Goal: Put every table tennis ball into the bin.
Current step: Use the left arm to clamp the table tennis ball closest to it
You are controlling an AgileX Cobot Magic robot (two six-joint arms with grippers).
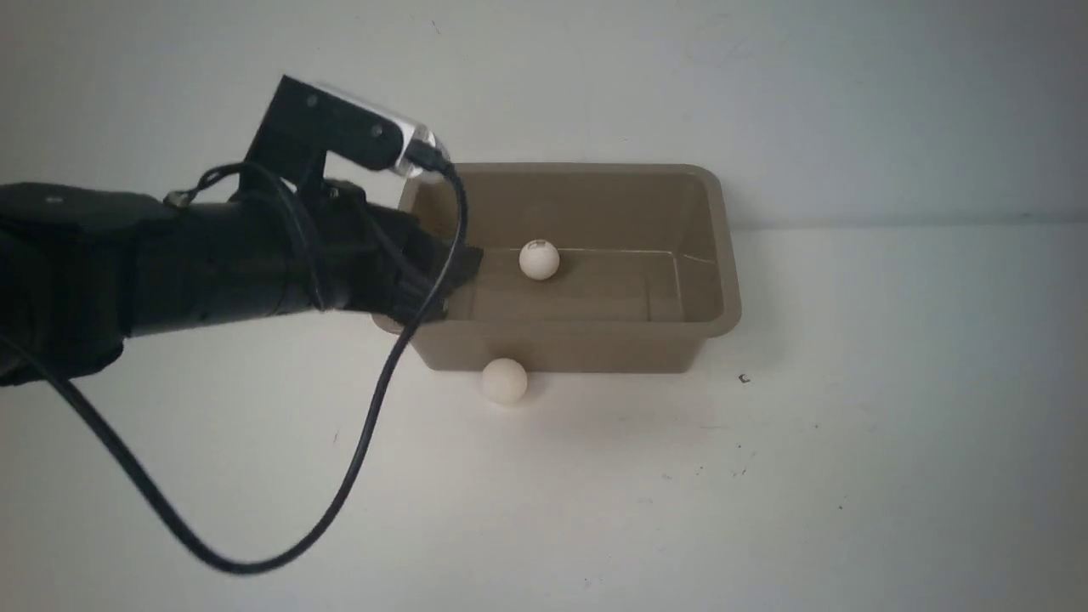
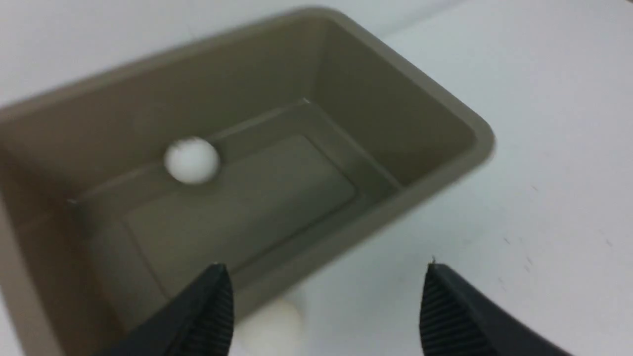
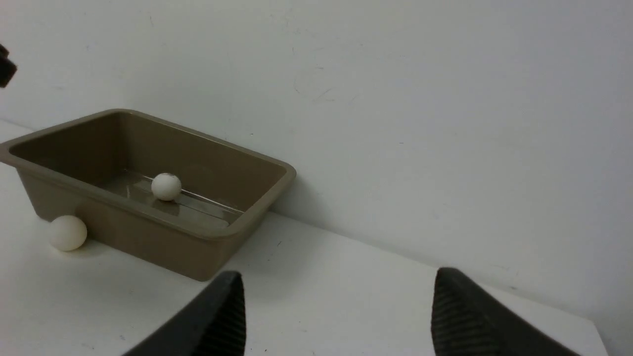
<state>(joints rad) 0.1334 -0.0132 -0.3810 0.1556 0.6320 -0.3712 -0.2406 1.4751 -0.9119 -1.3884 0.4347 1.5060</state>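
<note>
The taupe bin (image 1: 578,353) stands against the back wall. One white table tennis ball (image 1: 540,259) with a small dark mark on top lies inside it near the far wall. It looks blurred in the left wrist view (image 2: 192,160). The other ball (image 1: 504,380) rests on the table, touching the bin's front wall. My left gripper (image 2: 326,277) hangs over the bin's left end, open, with nothing between its fingers. The right gripper (image 3: 339,282) is open and empty, well off to the bin's right. The right wrist view shows both the ball in the bin (image 3: 166,186) and the ball outside it (image 3: 67,232).
A black cable (image 1: 365,425) loops from the left wrist down over the white table (image 1: 765,476). A white wall (image 1: 765,102) rises right behind the bin. A tiny dark speck (image 1: 744,378) lies to the bin's right.
</note>
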